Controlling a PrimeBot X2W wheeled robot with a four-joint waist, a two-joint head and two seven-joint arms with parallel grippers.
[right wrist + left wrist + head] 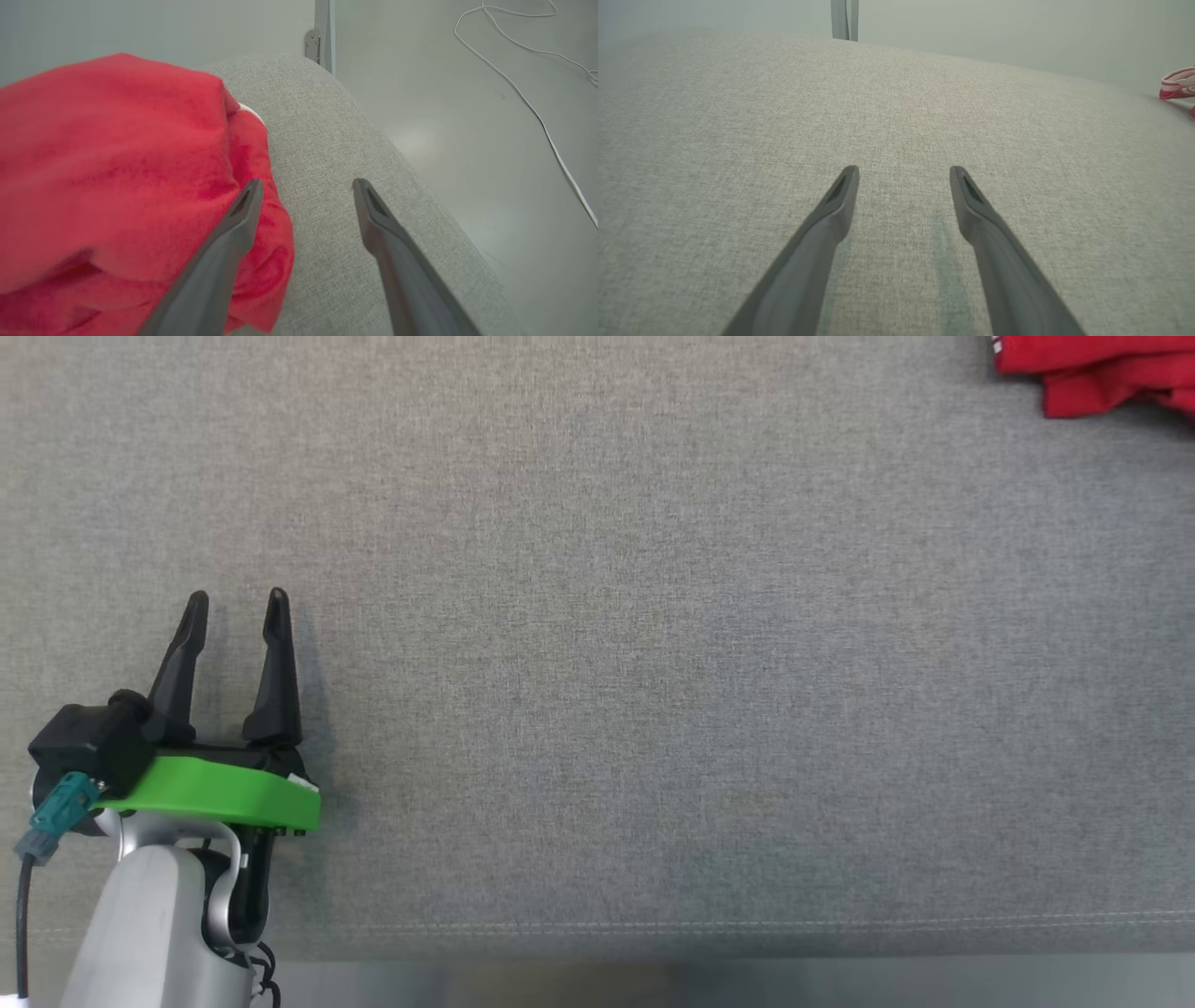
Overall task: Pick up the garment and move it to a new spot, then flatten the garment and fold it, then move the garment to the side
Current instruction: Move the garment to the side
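Fingers of the left claw [238, 607] are held apart above the counter's [653, 663] near left edge; the right claw [306, 184] is spread at the garment's [117, 163] edge.

Grey woven fabric surface [653, 663] spans head view, stitched seam [747, 926] running along near edge. Beyond rounded corner, pale glossy floor [467, 154] carries soft patch of reflected light. Thin white cable [535, 113] trails loosely across floor. Upright grey metal post [323, 32] with screwed bracket stands at surface's far edge. Lighting even, diffuse.
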